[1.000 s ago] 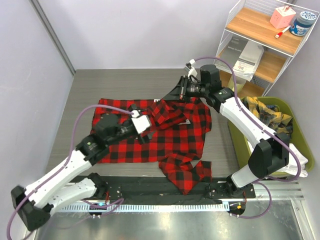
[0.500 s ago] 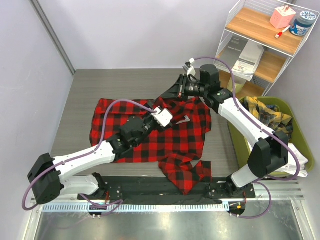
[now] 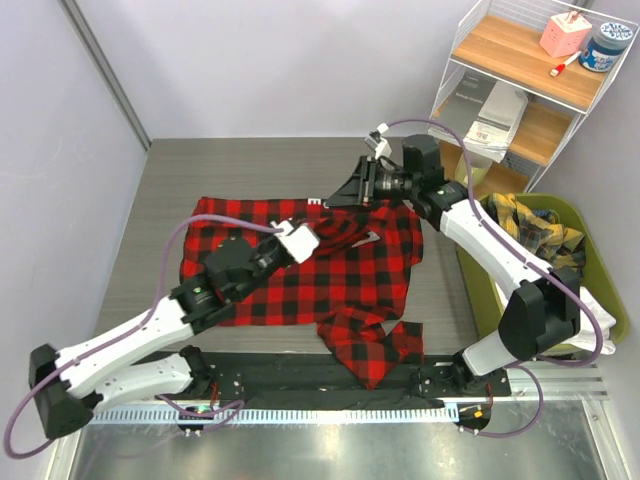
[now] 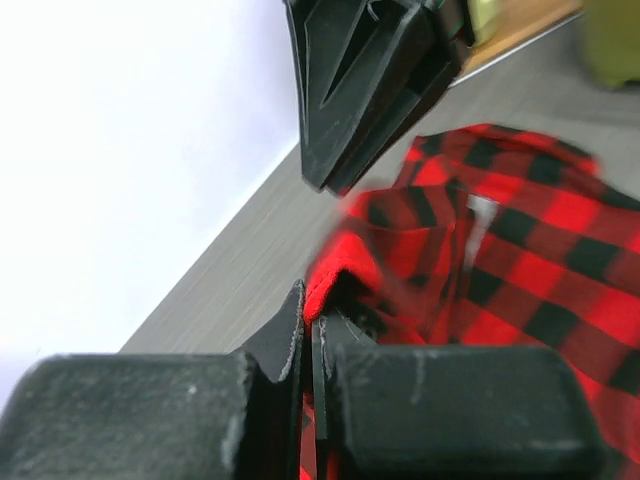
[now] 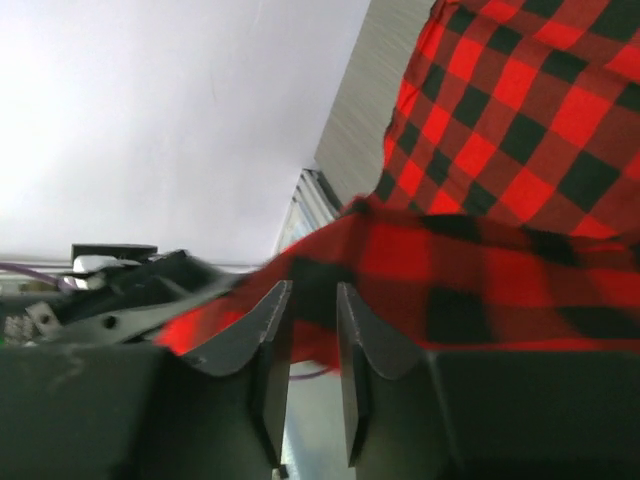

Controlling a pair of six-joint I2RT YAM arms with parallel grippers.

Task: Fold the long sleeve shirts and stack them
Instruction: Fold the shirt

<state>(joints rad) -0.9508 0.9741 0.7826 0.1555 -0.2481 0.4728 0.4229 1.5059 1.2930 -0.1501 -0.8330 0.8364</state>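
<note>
We see the red-and-black checked shirt [image 3: 300, 285] spread over the middle of the grey bench [image 3: 250, 170]. One corner trails over the near edge, and the shirt's white patch [image 3: 367, 240] faces up. The left fingers [image 3: 303, 240] are pressed together on a raised fold of the shirt, and the red edge of the cloth shows right at their tips in the left wrist view. From there a band of cloth runs up to the right fingers [image 3: 330, 200], which hover over the far edge of the shirt, close to the left ones. These stand a narrow way apart. The band lies across their tips, and we cannot tell whether it touches them. Beside the bench on the right sits a green bin [image 3: 600, 290].
</note>
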